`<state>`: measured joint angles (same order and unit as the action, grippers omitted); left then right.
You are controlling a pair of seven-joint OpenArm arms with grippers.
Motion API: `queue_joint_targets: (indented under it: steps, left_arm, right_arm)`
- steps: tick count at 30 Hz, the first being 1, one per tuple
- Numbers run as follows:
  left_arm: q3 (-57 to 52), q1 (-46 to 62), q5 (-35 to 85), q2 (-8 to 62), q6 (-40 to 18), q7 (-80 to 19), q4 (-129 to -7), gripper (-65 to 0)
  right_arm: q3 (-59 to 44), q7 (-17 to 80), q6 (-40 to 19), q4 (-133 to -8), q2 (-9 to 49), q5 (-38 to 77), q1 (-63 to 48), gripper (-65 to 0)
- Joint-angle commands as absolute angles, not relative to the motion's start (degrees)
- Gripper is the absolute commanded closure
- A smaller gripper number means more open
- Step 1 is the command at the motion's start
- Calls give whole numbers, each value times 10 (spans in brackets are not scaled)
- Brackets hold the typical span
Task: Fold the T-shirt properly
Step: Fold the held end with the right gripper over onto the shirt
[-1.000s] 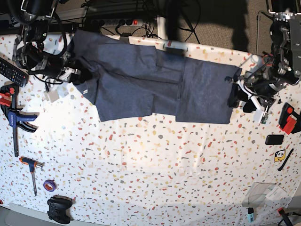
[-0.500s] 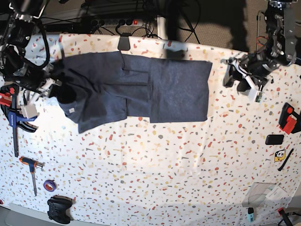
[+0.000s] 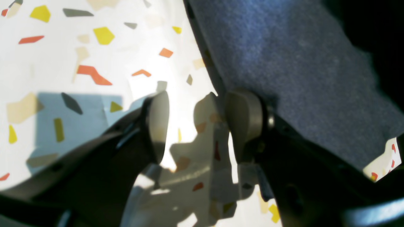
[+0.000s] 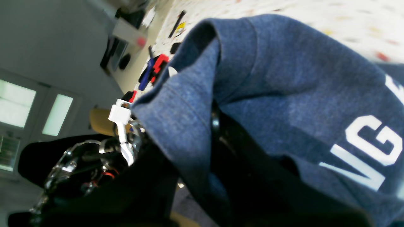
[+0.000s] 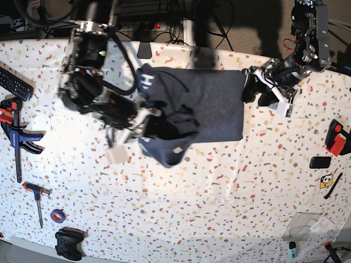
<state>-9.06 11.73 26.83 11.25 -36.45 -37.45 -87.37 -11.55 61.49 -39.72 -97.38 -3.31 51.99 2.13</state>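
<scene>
The dark blue-grey T-shirt (image 5: 211,104) lies at the back middle of the table. Its left part is lifted and bunched over the rest, with white letters showing. My right gripper (image 5: 145,121) is shut on that lifted part. In the right wrist view the cloth (image 4: 284,94) drapes over the gripper and is pinched between the fingers, and the letters "NG" show. My left gripper (image 5: 250,90) is open and empty at the shirt's right edge. In the left wrist view its gripper (image 3: 200,126) stands low over the table, with one fingertip (image 3: 244,124) at the shirt's edge (image 3: 293,63).
A remote (image 5: 11,82), a blue clamp (image 5: 16,137), a screwdriver (image 5: 37,197), a tape roll (image 5: 57,215) and a game controller (image 5: 68,243) lie along the left. A red-black tool (image 5: 335,137), a small black block (image 5: 320,162) and a plastic bag (image 5: 312,224) lie at the right.
My right arm swept from the table's left edge to the middle, carrying the shirt's left part over the rest. My left gripper stayed open and moved left to the right edge.
</scene>
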Motion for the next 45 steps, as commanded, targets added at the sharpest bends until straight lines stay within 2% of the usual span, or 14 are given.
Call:
queue_joint_targets:
  steps: [1, 4, 8, 10, 14, 18, 20, 26, 31, 38, 45]
  left_arm:
    - [-92, 115, 270, 115, -367, -377, -881, -311]
    - [-92, 115, 270, 115, -367, -377, -881, -311]
    - [-92, 115, 270, 115, -367, -377, -881, -311]
    - [-93, 115, 270, 115, -367, -379, -881, -311]
    - [-93, 114, 270, 115, -367, -376, -881, -311]
    - [-93, 114, 270, 117, -367, -376, -881, -311]
    - [-93, 114, 270, 125, -367, -376, -881, -311]
    - [-93, 114, 271, 166, -367, -372, -881, -311]
    - [-93, 114, 295, 209, -354, -361, -881, -311]
    - [-94, 114, 363, 267, -338, -356, -881, -311]
    - [-94, 114, 449, 275, -351, -388, -883, -311]
  right_arm:
    - [-97, 594, -400, -986, -51, 522, 34, 0]
    - [-44, 557, -400, -986, -90, 451, 37, 0]
    - [28, 506, -400, -983, -90, 372, 36, 0]
    - [60, 489, -378, -980, -90, 329, 36, 0]
    - [102, 482, -366, -964, -90, 302, 36, -2]
    - [132, 480, -366, -962, -90, 345, 37, -220]
    - [146, 480, -371, -962, -90, 391, 38, -273]
    - [153, 507, -400, -962, -90, 527, 40, -276]
    - [153, 549, -400, -963, -90, 573, 58, -276]
    - [126, 554, -400, -964, -90, 539, 96, -276]
    - [-1, 555, -400, -964, -90, 425, 137, -276]
